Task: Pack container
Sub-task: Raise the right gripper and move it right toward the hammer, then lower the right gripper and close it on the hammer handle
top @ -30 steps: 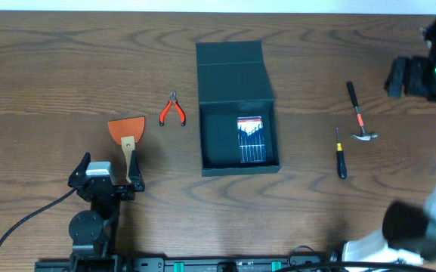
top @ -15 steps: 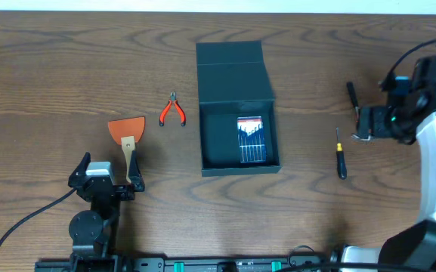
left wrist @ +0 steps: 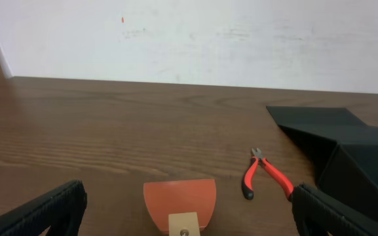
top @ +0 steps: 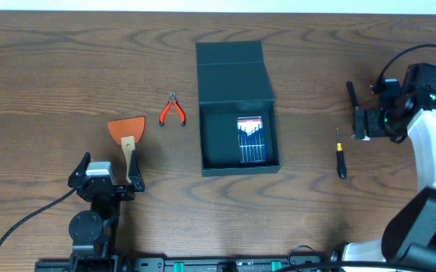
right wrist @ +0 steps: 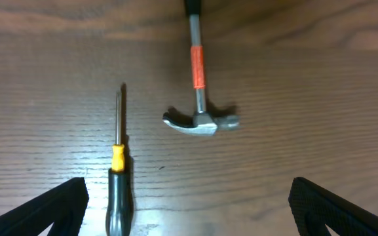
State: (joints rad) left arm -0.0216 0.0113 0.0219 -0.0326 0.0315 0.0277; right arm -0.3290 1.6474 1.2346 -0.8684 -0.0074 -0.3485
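counter [top: 51, 68]: dark wood grain, carrying the box and loose tools to either side of it.
container [top: 219, 140]: centre of the overhead frame, a matte teal-green rigid box, far larger than any tool.
lid [top: 231, 72]: same colour, hinged, folded back flat toward the top of the frame, so the mouth is free for loading from above.
screwdriver set [top: 250, 140]: already inside, along the box's right wall, which leaves bare floor on the left for more.
right claw [right wrist: 187, 208]: fingers spread wide, gripping nothing, poised right of centre above the hammer [right wrist: 198, 92], apparently lining up a pick.
screwdriver [right wrist: 118, 164]: just left of the hammer, apart from it, black and yellow grip toward the bottom.
left claw [left wrist: 189, 216]: spread, empty, low at lower left, facing the orange scraper [top: 128, 136].
pliers [top: 173, 110]: red-handled, between scraper and box, untouched.
progress: early, I judge; four tools lie outside.
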